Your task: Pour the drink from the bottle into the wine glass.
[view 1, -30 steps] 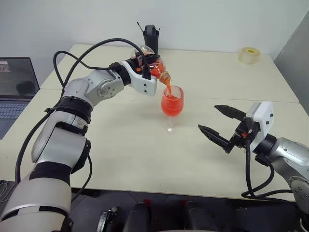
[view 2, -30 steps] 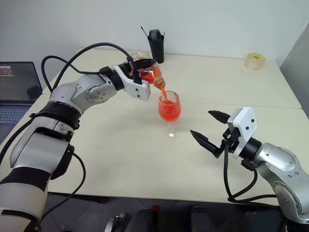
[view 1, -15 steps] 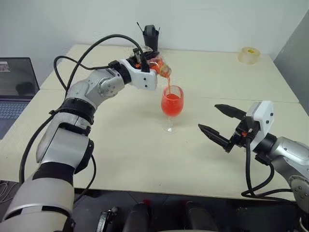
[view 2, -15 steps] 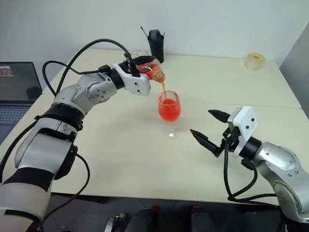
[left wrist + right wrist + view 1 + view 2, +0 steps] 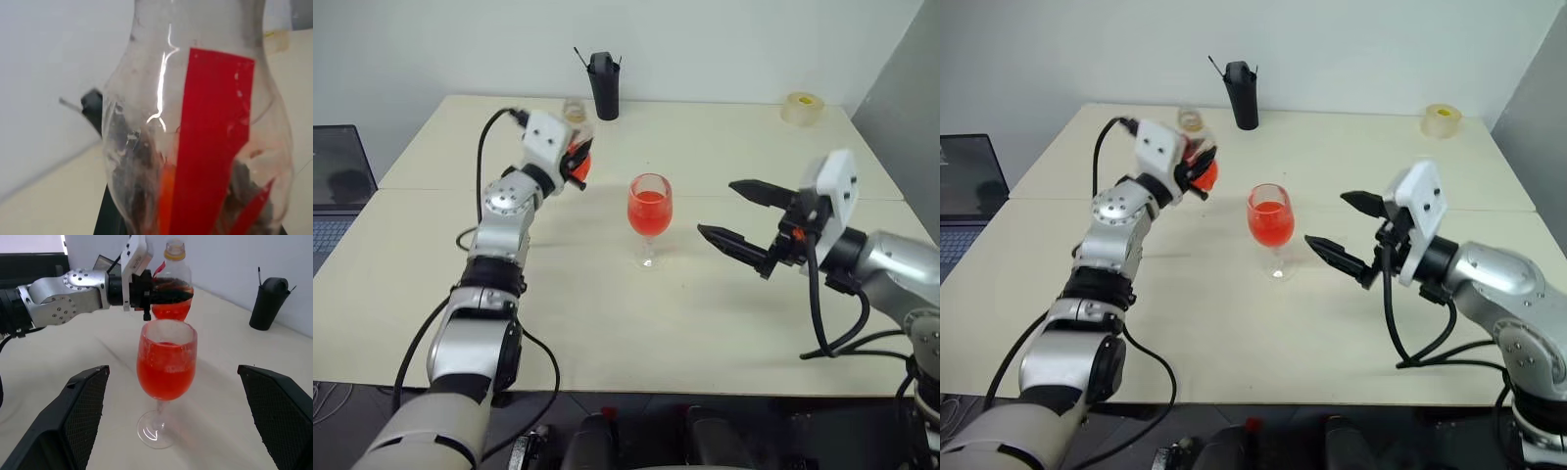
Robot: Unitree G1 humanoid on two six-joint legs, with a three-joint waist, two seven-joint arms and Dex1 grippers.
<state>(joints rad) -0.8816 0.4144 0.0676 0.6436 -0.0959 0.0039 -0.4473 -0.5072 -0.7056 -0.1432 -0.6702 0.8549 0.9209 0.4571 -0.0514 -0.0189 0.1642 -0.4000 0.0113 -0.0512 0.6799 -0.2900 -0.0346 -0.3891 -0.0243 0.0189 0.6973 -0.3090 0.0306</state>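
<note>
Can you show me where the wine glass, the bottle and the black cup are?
wine glass point(image 5: 167, 366): right wrist view, on its red-filled bowl.
bottle point(image 5: 172, 308): right wrist view, on its lower body below the fingers.
black cup point(image 5: 602, 93): left eye view, on its side wall.

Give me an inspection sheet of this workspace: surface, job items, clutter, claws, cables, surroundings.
Surface: pale table, two tops joined by a seam; no spill seen.
Job items: wine glass upright mid-table, well filled with red-orange drink. Bottle upright in the left claw, a little drink left at its bottom, apart from the glass.
Clutter: black cup and tape roll at the far edge.
Claws: left claw shut on the bottle; right claw open, holding nothing, beside the glass.
Cables: black cable looped along the left arm; another under the right wrist.
Surroundings: laptop to the left; white wall behind.
</note>
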